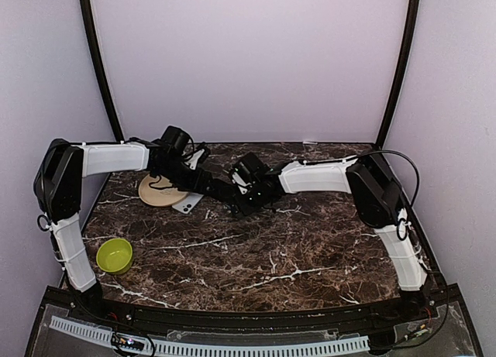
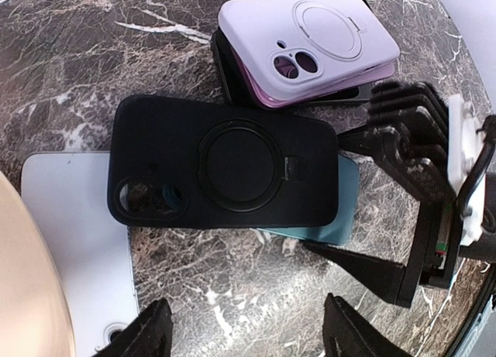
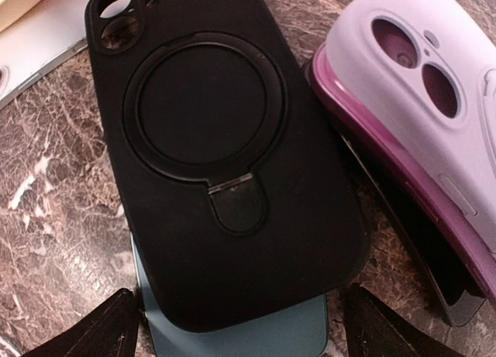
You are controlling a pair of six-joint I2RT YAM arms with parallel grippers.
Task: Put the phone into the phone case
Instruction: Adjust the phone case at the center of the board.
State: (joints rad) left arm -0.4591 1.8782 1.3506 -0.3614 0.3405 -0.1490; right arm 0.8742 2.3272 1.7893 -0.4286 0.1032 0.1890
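Reviewer: What could have gone wrong from there?

Operator: Mostly a bad pinch. The right gripper (image 3: 236,326) stood with its jaws wide, one finger on either side of the exposed end of the flat teal phone (image 3: 232,338), and it was closed on nothing. The matte black phone case with the round ring stand (image 3: 225,140) lay back-up on top of that phone and covered most of it. I judged that closing there could catch the case's edge along with the phone and drag both, or skid the case off sideways.

Reviewer: And the other arm?

Operator: The left gripper (image 2: 252,330) was spread too, with nothing between its fingers, over the dark marble tabletop (image 2: 232,295) at the bottom of its frame.

Reviewer: Anything close enough to be knocked?

Operator: Yes. In the left wrist view a lilac silicone case (image 2: 310,43) sat stacked at upper right, just beside the black case. A pale white phone (image 2: 74,233) at lower left ran under its camera-hole end. Any slide could have shoved either one.

Reviewer: Which way did the phone lie?

Operator: Flat, with its long axis across that frame, roughly parallel to the case. It stuck out at the right, away from the camera cut-out at the left. I couldn't tell which face was up. It looked covered, not seated.
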